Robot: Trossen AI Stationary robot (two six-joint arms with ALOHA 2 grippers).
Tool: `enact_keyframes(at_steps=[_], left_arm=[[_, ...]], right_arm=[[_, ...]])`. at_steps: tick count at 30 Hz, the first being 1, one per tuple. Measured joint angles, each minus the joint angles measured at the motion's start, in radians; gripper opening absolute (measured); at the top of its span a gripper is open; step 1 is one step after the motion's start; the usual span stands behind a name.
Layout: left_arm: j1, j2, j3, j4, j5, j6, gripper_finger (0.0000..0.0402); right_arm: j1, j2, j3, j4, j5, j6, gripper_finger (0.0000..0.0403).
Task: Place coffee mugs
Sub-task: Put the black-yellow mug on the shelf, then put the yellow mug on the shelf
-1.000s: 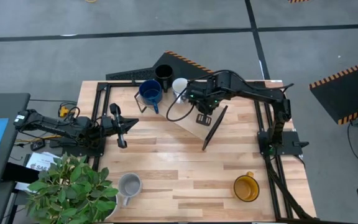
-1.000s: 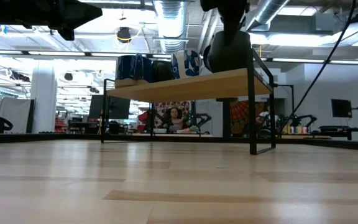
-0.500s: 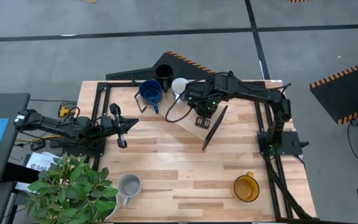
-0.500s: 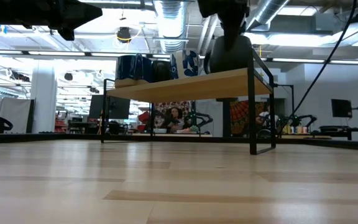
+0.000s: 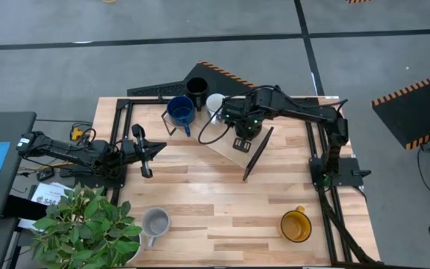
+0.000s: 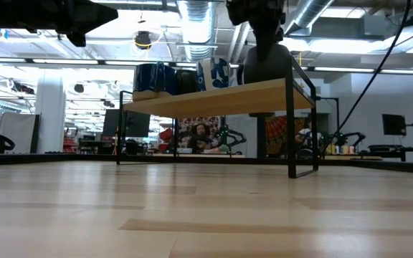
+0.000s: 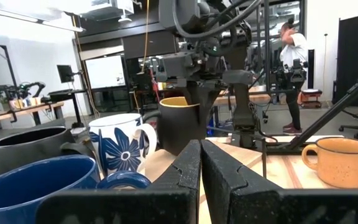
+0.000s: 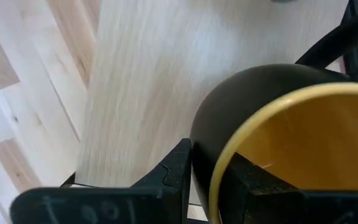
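Right claw [image 8: 211, 171] sat over the wooden shelf [image 6: 221, 95] at the far side of the table, clamped on the wall of a mug [image 8: 278, 137] that was dark outside and yellow inside. One finger was inside the rim, the other outside.

Hidden or unclear:
- From above, my own wrist covered this mug completely.
- From table height, only its dark body [image 6: 267, 63] showed. Whether its base touched the shelf top or hung just over it, I could not tell.
- Its handle was seen only in the wrist views.
- My wrist camera cut off the mug's right half.

Position: the held mug was directly under the claw, at the right end of the row on the shelf. The bare plank lay to its near side.

Others on the shelf, left of mine:
- white mug [image 5: 216, 102], just beside the claw, blue flower print on it
- black mug [image 5: 196, 88], farther back
- dark blue mug [image 5: 180, 110], leftmost

From table height these three overlapped and were hard to tell apart.

On the table's near edge:
- light grey mug [image 5: 155, 223], left, just beside the leaves of a potted plant [image 5: 88, 224]
- yellow-orange mug [image 5: 295, 225], right, well apart from both claws

Left claw [image 5: 145, 155] waited high at the left side of the table, fingers [image 7: 185, 180] pressed together, holding nothing.
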Motion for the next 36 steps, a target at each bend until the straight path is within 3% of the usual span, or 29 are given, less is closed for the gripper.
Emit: enact_keyframes(at_steps=[4,16,31,36], left_arm=[[0.0,0.0,0.0,0.0,0.0,0.0,0.0],[0.0,0.0,0.0,0.0,0.0,0.003,0.0],[0.0,0.0,0.0,0.0,0.0,0.003,0.0],[0.0,0.0,0.0,-0.003,0.0,-0.009,0.0]], right_arm=[[-0.006,-0.001,0.0,0.029,-0.001,0.022,0.0102],[-0.01,-0.001,0.001,0.04,-0.006,-0.01,0.0244],[-0.01,-0.001,0.157,-0.061,0.029,-0.039,0.0255],[0.014,-0.06,0.16,-0.061,0.046,-0.038,0.0255]])
